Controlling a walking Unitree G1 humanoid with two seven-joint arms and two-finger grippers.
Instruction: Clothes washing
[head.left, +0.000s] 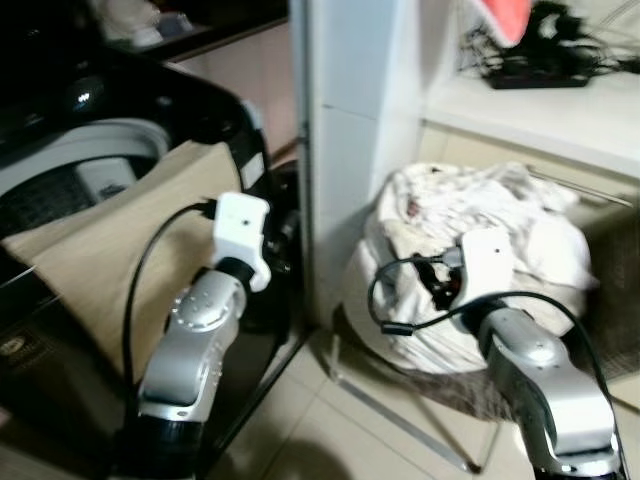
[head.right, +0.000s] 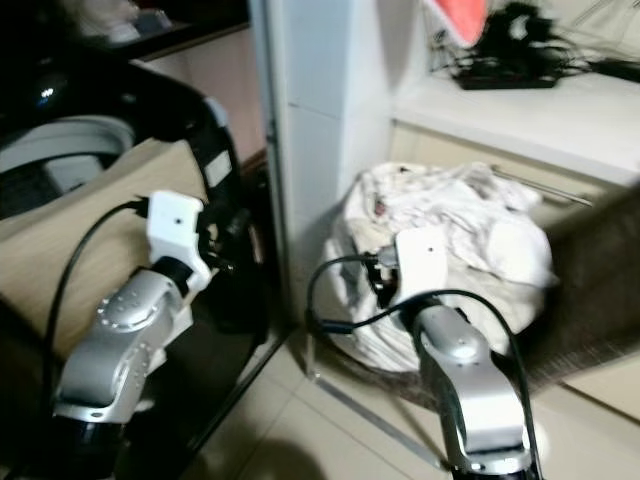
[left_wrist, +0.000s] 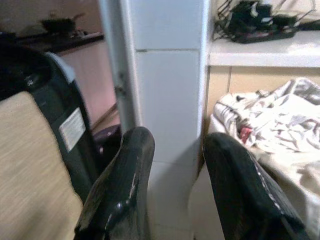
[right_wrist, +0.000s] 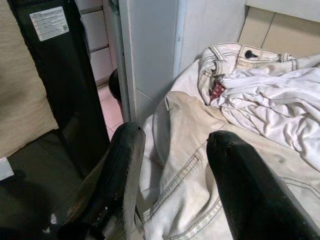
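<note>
A pile of white and cream clothes (head.left: 500, 205) fills a laundry basket (head.left: 612, 300) on the floor at the right. My right gripper (right_wrist: 175, 135) is open just above the pile's near side, over a cream denim garment (right_wrist: 185, 150), with nothing between its fingers. To the left stands the black top-loading washing machine (head.left: 215, 110) with its drum (head.left: 90, 170) open. A beige cloth (head.left: 110, 250) hangs over the machine's front edge. My left gripper (left_wrist: 175, 142) is open and empty, raised beside the machine's right corner and pointing at the white pillar.
A white tiled pillar (head.left: 350, 120) stands between the machine and the basket. Behind the basket, a white counter (head.left: 560, 110) carries black cables. The basket's metal frame (head.left: 400, 415) rests on the tiled floor.
</note>
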